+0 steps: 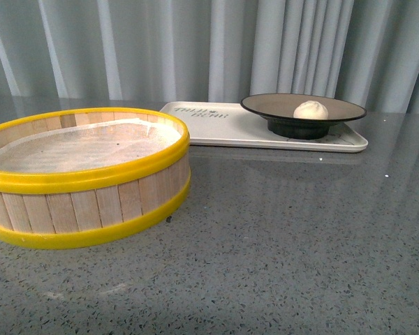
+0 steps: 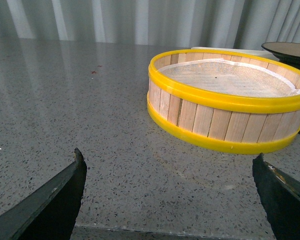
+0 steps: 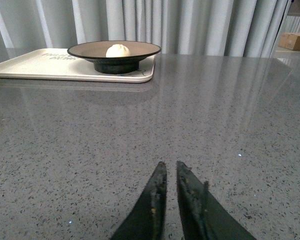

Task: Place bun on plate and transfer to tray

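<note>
The small white bun (image 1: 311,109) lies in the black-rimmed beige plate (image 1: 265,105). The plate stands on the right part of the cream-white tray (image 1: 216,129) at the back of the table. The right wrist view shows the same: bun (image 3: 118,50), plate (image 3: 85,50), tray (image 3: 35,65), all far from my right gripper (image 3: 170,165), which is shut and empty low over the table. My left gripper (image 2: 167,160) is open and empty over bare table, short of the steamer. Neither gripper shows in the front view.
A yellow-rimmed wooden steamer basket (image 1: 84,174) with a white liner stands at the front left; it also shows in the left wrist view (image 2: 230,100). The grey speckled table (image 1: 300,244) stretches to the right. Grey curtains hang behind. A cardboard box (image 3: 297,40) sits far off.
</note>
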